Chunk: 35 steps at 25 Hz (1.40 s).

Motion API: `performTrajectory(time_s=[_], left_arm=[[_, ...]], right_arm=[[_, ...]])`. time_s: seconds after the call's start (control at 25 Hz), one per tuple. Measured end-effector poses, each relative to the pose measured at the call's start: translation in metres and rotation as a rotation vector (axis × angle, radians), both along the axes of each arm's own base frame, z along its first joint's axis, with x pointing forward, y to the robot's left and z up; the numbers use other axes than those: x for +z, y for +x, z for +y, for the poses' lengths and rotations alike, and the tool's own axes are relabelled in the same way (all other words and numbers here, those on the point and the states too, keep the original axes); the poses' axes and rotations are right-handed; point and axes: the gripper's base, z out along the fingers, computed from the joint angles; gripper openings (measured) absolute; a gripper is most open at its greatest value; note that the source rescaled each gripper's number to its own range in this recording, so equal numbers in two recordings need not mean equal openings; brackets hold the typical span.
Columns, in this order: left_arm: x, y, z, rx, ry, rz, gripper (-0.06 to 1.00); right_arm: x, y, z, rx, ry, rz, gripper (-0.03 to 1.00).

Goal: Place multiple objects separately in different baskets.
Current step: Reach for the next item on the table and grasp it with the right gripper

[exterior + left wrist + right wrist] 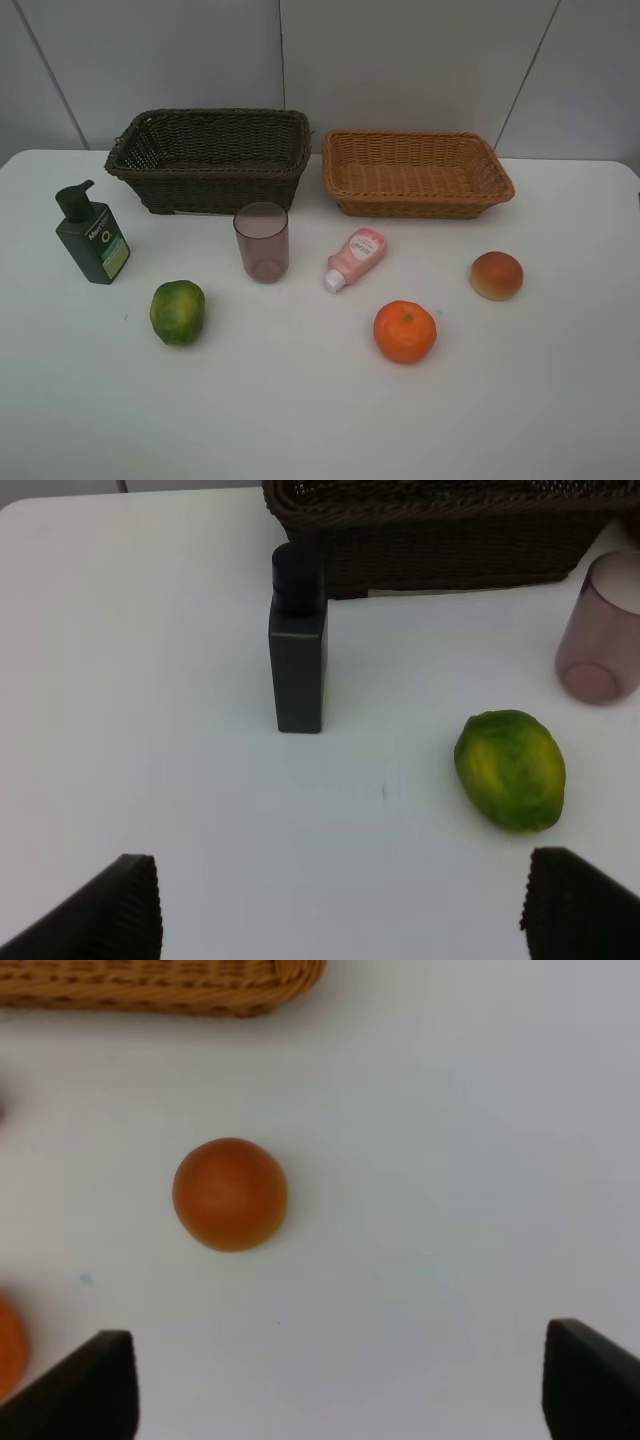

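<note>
White bench point(300, 430), with everything lying loose in front of the dark wicker basket point(210, 190) and tan wicker basket point(415, 206) along its far edge. Left fingers point(110, 915) and right fingers point(90, 1390) gape wide, empty. A glancing touch could roll the peach point(230, 1194) or green citrus point(510, 770) away.

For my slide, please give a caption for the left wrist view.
Open left gripper facing pump bottle, green citrus, mauve cup and dark basket.

Dark brown basket point(210, 185) and orange-tan basket point(415, 206) are both woven, then dark green bottle point(93, 240), mauve cup point(262, 243), pink tube point(358, 255), white table point(300, 420).
</note>
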Motion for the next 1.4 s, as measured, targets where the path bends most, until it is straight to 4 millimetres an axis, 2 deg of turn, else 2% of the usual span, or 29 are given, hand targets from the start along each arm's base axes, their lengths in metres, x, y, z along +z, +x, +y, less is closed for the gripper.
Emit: performTrajectory(time_s=[0.12,0.16,0.28,0.44,0.8,0.96,1.12,1.4], left_arm=[[0.0,0.0,0.0,0.0,0.0,0.0,0.94],[0.0,0.0,0.0,0.0,0.0,0.0,0.94],[0.0,0.0,0.0,0.0,0.0,0.0,0.94],[0.0,0.0,0.0,0.0,0.0,0.0,0.94],[0.0,0.0,0.0,0.0,0.0,0.0,0.94],[0.0,0.0,0.0,0.0,0.0,0.0,0.94],[0.0,0.0,0.0,0.0,0.0,0.0,0.94],[0.0,0.0,0.0,0.0,0.0,0.0,0.94]], right_arm=[[-0.019,0.029,0.01,0.013,0.052,0.112,0.92],[-0.027,0.038,0.015,0.026,0.069,0.149,0.96],[-0.05,0.057,0.036,0.087,0.098,0.236,0.99],[-0.077,0.074,0.067,0.148,0.152,0.31,1.0],[-0.121,0.079,0.118,0.251,0.171,0.441,1.0],[-0.136,0.08,0.133,0.197,0.194,0.476,1.0],[-0.142,0.09,0.145,0.126,0.22,0.497,1.0],[-0.162,0.1,0.164,0.059,0.176,0.535,1.0]])
